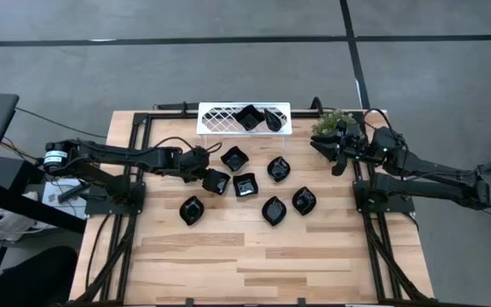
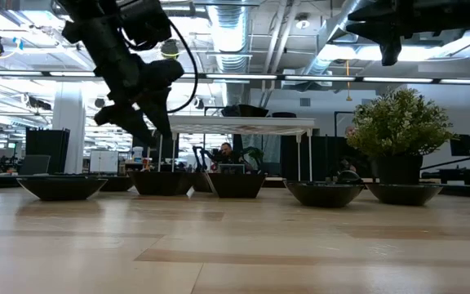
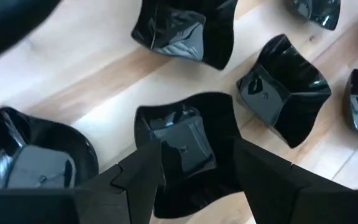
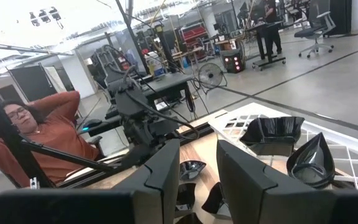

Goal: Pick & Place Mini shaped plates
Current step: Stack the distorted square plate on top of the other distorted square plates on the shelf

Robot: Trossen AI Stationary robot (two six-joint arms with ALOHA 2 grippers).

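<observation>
While the right hand (image 1: 337,160) waits parted by the plant (image 1: 331,122), the left hand (image 1: 211,177) hangs wide over a glossy plate (image 1: 216,182) on the bench (image 1: 254,256), probably slippery, best pinched at its rim.

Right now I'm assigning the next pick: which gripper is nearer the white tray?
Right. The right gripper hovers off the white tray's end by the plant; the left gripper is over the plates.

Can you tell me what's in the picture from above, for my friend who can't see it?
The left end effector hangs open over a black square plate among seven plates on a wooden table. Two more plates sit on a white tray at the far edge. The right end effector waits by a small plant.
</observation>
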